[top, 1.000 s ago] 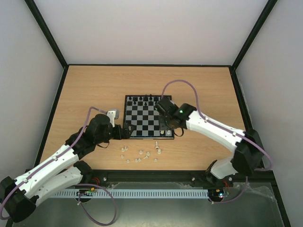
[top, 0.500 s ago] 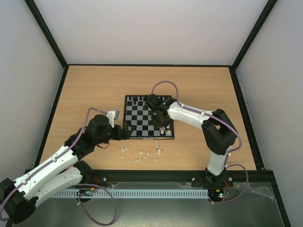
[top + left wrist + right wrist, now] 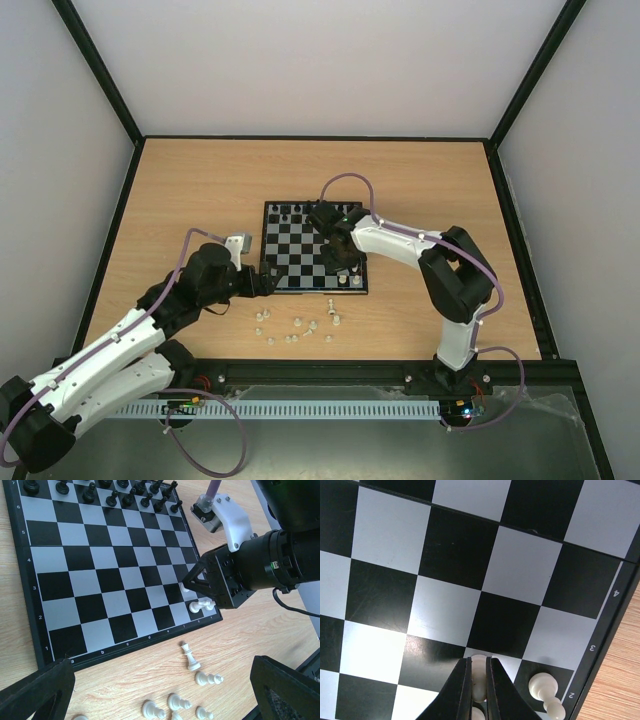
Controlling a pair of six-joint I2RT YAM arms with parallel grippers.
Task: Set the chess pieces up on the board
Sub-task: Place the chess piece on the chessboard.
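Note:
The board [image 3: 300, 250] lies mid-table, with black pieces [image 3: 300, 210] along its far rows. My right gripper [image 3: 479, 667] is shut on a white chess piece [image 3: 479, 680], held just above a pale square near the board's right near corner. The left wrist view shows this gripper [image 3: 197, 582] and the held piece [image 3: 185, 587]. Another white pawn [image 3: 545, 690] rests on the dark square beside it. Several loose white chess pieces [image 3: 295, 325] lie on the wood before the board, one taller [image 3: 190, 657]. My left gripper [image 3: 162, 680] hangs open above them, holding nothing.
The board's near edge and thin black border [image 3: 130, 647] run between the loose pieces and the squares. The right arm's forearm and cable [image 3: 400, 240] reach across the board's right side. Black frame rails [image 3: 320, 372] line the table's near edge.
The right arm swung its wrist left and back over the board and its elbow came up, then stayed put. The left arm has not moved.

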